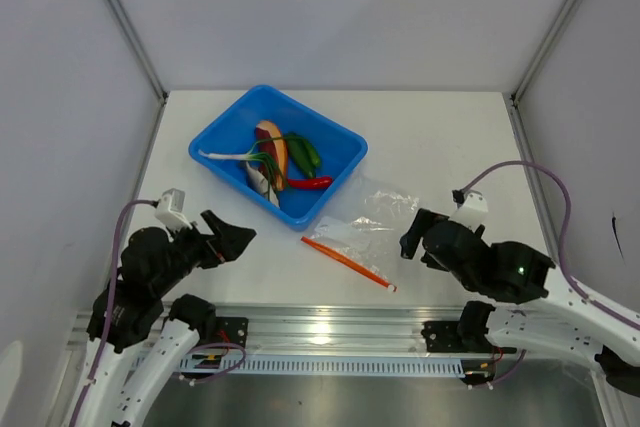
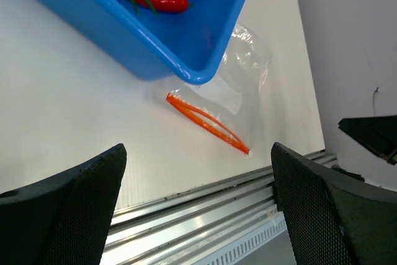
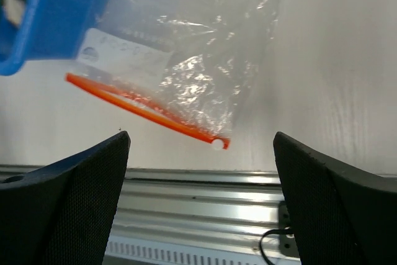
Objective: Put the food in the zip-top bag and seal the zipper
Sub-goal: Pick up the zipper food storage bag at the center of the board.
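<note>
White table [image 1: 440, 137] between grey walls serving as work surface.
- Left gripper [image 1: 238, 240] hovering at near edge, jaws standing fully apart, holding nothing.
- Right gripper [image 1: 412, 237] likewise gaping, empty, just beside zip-top bag [image 1: 375, 212].
- Bag lying flat between grippers, zipper [image 1: 347, 260] facing near edge, far corner touching blue tray [image 1: 345, 137].
- Food [image 1: 280, 157] sitting in tray.
- Judgement: loading not yet begun; next move calling for parting bag mouth.

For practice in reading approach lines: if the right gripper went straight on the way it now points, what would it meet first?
Probably the zip-top bag, near its orange-red zipper, though depth is unclear.
</note>
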